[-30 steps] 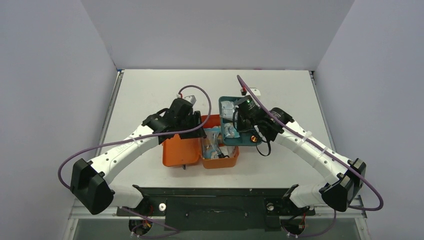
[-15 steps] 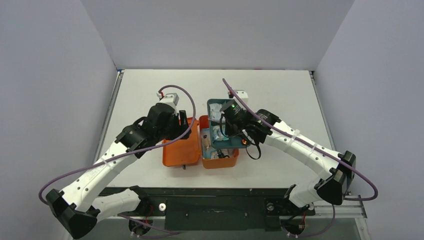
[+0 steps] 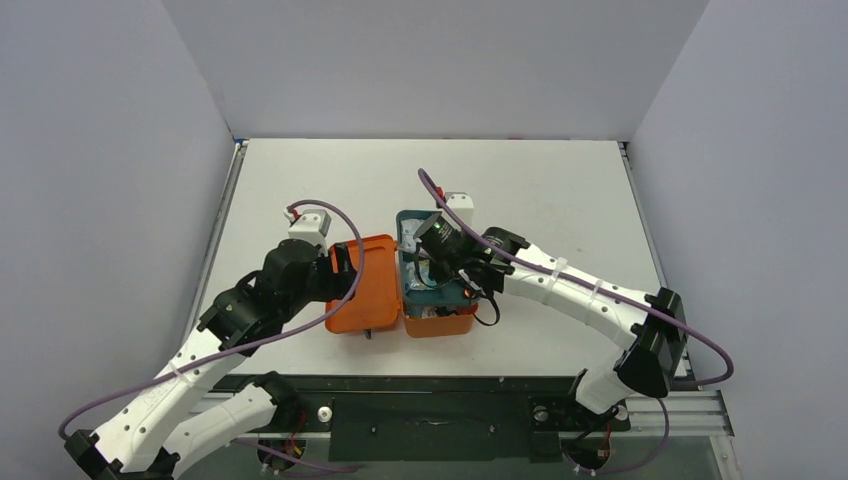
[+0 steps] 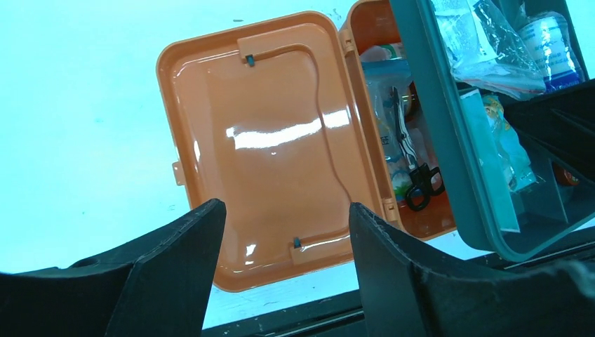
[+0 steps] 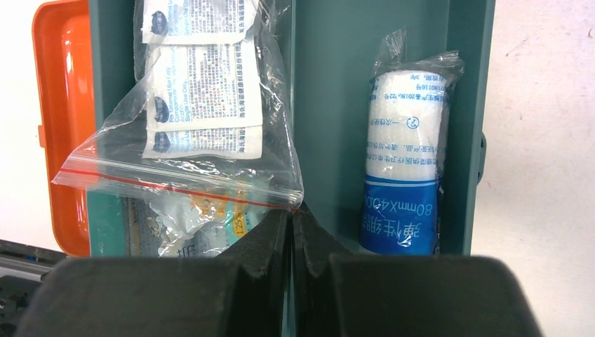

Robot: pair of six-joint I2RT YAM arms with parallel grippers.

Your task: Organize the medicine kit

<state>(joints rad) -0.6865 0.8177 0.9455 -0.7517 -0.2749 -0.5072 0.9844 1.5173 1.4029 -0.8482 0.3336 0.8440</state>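
Observation:
The orange medicine kit [image 3: 365, 290] lies open, its lid [image 4: 273, 140] flat on the left and its base [image 3: 440, 322] on the right. The base holds packets and black-handled scissors [image 4: 422, 188]. My right gripper [image 5: 291, 214] is shut on the middle divider of the teal divided tray [image 5: 330, 105] and holds it over the base [image 3: 412, 228]. The tray carries a zip bag of wipes [image 5: 196, 105] and a wrapped bandage roll [image 5: 403, 161]. My left gripper [image 4: 284, 210] is open and empty, above the lid's left edge.
The black front rail [image 3: 430, 405] runs along the table's near edge just below the kit. Grey walls close in the left, back and right sides. White tabletop [image 3: 560, 190] lies beyond and to the right of the kit.
My right gripper has carried the teal tray left, further over the kit's base. My left arm has pulled back to the left and nearer, to the lid's left edge.

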